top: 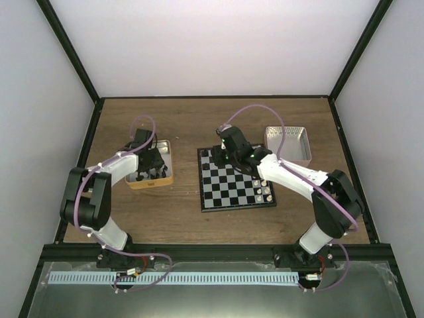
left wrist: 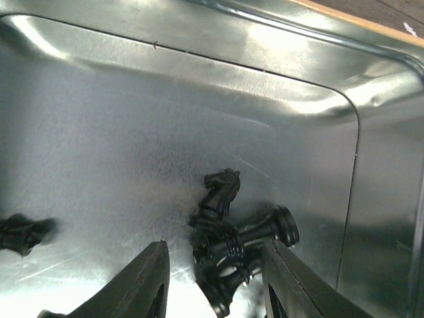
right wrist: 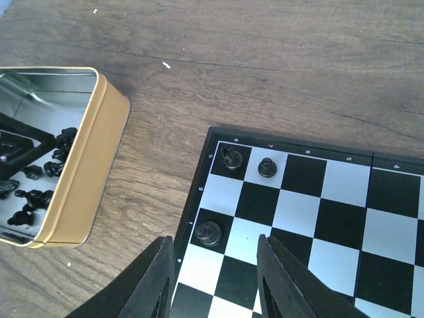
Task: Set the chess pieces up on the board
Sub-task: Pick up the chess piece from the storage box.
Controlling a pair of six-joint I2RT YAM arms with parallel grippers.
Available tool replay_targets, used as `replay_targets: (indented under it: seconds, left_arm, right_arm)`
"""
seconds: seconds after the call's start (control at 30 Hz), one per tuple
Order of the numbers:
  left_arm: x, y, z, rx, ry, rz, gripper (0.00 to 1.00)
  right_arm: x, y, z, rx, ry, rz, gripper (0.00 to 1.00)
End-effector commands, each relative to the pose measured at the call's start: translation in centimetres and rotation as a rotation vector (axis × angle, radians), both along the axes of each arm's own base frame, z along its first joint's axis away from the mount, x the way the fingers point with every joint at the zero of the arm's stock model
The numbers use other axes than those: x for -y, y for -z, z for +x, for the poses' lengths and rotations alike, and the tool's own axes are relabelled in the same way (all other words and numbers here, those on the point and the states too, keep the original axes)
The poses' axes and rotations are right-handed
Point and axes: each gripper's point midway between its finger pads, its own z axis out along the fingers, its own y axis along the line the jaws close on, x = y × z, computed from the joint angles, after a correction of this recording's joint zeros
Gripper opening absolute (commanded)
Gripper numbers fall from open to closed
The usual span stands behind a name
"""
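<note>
— While the left gripper [left wrist: 213, 243] sits low inside the gold tin [right wrist: 93, 159], how wide do its jaws stand?

— Partly apart. Its fingers flank a tangle of black chess pieces [left wrist: 232, 242] lying on the tin's floor, with a knight [left wrist: 222, 189] at 12 o'clock of the heap. Bare metal shows between the left finger and the heap, so nothing is clamped. Whether the right finger touches a piece cannot be told.

— Anything else in there?

— A lone piece [left wrist: 23, 232] lies apart at 9 o'clock.

— And the right gripper [right wrist: 213, 238]?

— It hangs over the corner of the board [right wrist: 301, 175] nearest the tin, jaws about half apart, holding nothing.

— What stands on the board?

— Two black men [right wrist: 230, 158] stand side by side at 12 o'clock of the gripper, on the corner square and its neighbour. A third man [right wrist: 209, 233] shows on the edge column just past the fingertips, ungripped.

— Where does the board lie?

— Flat on the bench [right wrist: 232, 66], at 3 o'clock of the tin.
</note>
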Motion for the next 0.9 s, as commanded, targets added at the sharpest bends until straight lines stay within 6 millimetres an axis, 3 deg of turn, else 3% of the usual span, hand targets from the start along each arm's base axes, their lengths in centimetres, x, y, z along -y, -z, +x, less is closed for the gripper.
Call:
replay_targets:
  seconds: [0.0, 0.27, 0.57, 0.77, 0.87]
  left_arm:
    - [-0.5, 0.0, 1.7, 0.019, -0.023, 0.016, 0.41]
    - [-0.8, 2.3, 1.8, -0.012, -0.003, 0.011, 0.41]
    - [-0.7, 3.7, 1.3, -0.051, -0.002, 0.011, 0.32]
    - [-0.6, 3.7, 1.3, -0.053, -0.001, -0.001, 0.19]
    - [-0.7, 3.3, 1.4, -0.045, -0.009, 0.001, 0.18]
  right_arm:
    - [-0.1, -2.1, -0.5, 0.016, 0.002, 0.061, 0.35]
    - [0.2, -2.3, -0.8, 0.011, 0.007, 0.068, 0.34]
    - [0.3, -2.4, -1.1, 0.002, 0.009, 0.076, 0.32]
    - [0.6, -2.9, -1.3, 0.013, 0.014, 0.080, 0.32]
    - [0.6, -2.9, -1.3, 0.013, 0.014, 0.086, 0.32]
